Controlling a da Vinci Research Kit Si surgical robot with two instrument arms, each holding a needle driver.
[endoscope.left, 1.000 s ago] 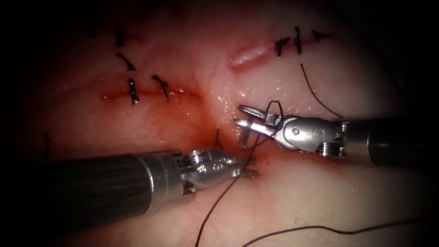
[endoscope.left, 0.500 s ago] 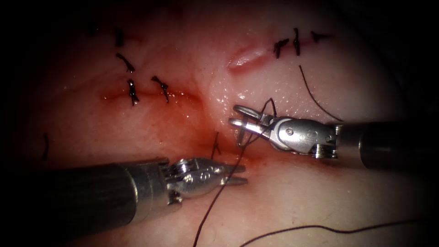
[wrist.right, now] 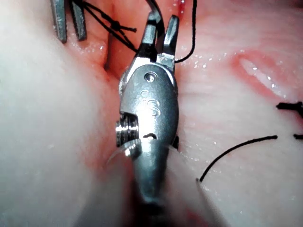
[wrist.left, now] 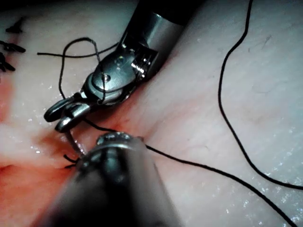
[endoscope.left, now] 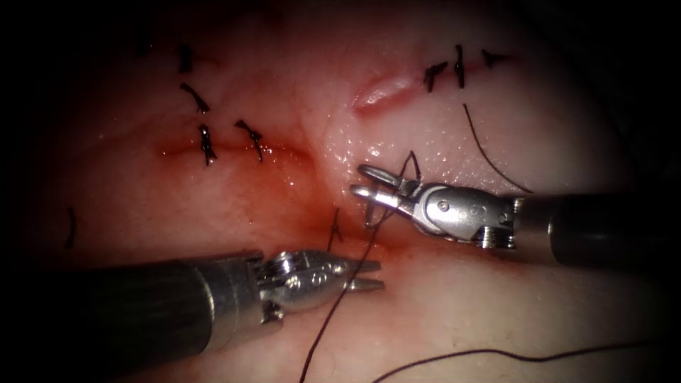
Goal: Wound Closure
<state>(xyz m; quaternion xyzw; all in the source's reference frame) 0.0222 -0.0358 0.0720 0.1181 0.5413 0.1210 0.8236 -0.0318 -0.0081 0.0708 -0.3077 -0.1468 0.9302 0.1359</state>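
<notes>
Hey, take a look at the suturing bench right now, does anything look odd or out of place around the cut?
One oddity: the thread loops over the open right tool, draped around its jaws rather than held. The left tool is open too, holding nothing. Red fluid pools along the cut.

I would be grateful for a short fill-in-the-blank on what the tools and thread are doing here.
1. The thread is looped round the ___ arm's tool.
2. The left tool has its jaws ___.
3. Beside the unclosed cut sit ___ stitches.

Missing words: right; open; three.
</notes>
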